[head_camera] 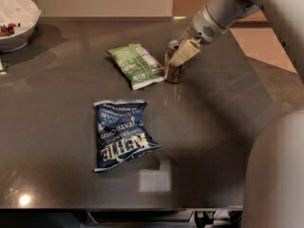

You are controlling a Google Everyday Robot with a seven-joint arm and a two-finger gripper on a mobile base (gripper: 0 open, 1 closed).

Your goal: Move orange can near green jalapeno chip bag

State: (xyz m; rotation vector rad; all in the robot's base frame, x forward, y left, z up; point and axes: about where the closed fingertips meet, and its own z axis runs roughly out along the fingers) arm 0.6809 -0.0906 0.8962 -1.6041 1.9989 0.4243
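Note:
The orange can [174, 73] stands upright on the dark table [223, 122], touching or almost touching the right edge of the green jalapeno chip bag [135, 64], which lies flat at the middle back. My gripper [175, 60] reaches in from the upper right and is opening around the can. One cream finger [185, 53] lies across the can's front right side and hides part of it. The other finger is hidden behind the can.
A dark-blue chip bag [122, 133] with white lettering lies flat nearer the front. A white bowl [14, 27] with some food stands at the back left corner. My arm's pale body [275, 175] fills the lower right.

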